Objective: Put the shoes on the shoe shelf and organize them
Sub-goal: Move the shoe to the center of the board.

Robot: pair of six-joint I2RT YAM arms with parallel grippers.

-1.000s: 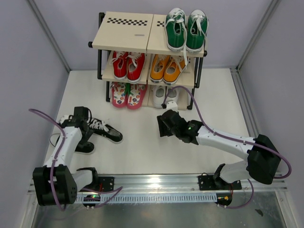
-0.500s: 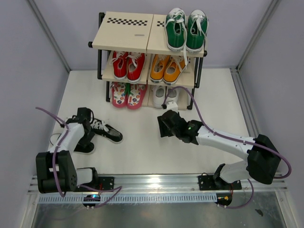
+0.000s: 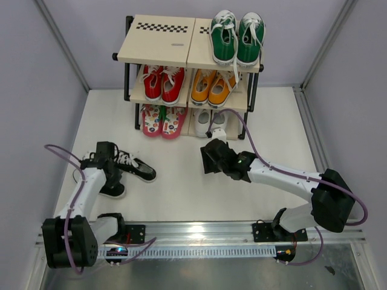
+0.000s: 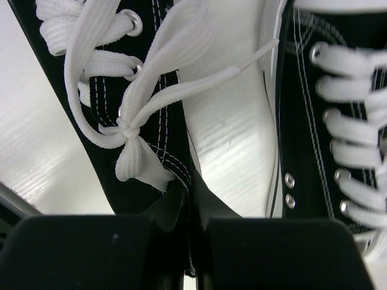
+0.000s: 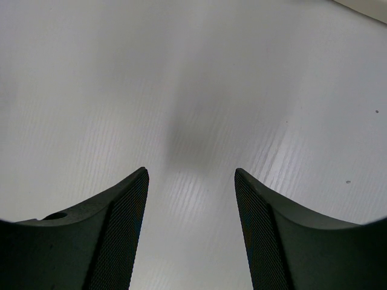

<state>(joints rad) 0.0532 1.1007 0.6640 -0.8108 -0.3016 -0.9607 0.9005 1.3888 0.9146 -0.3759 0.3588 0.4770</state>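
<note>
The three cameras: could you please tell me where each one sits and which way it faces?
Top external: above and behind the bases, looking down on the table, shoe shelf and both arms.
Left wrist: on the left arm, looking down past its left pincer, shut on canvas of the black sneakers.
Right wrist: on the right arm, facing bare table through the open right pincer.
Shared: top and left-wrist views both show the black sneakers.

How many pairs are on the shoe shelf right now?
5: green sneakers top right, red pair middle left, orange pair middle right, pink flip-flops bottom left, white shoes bottom right. The shoe shelf's boards may hide more. The black sneakers lie on the table.
</note>
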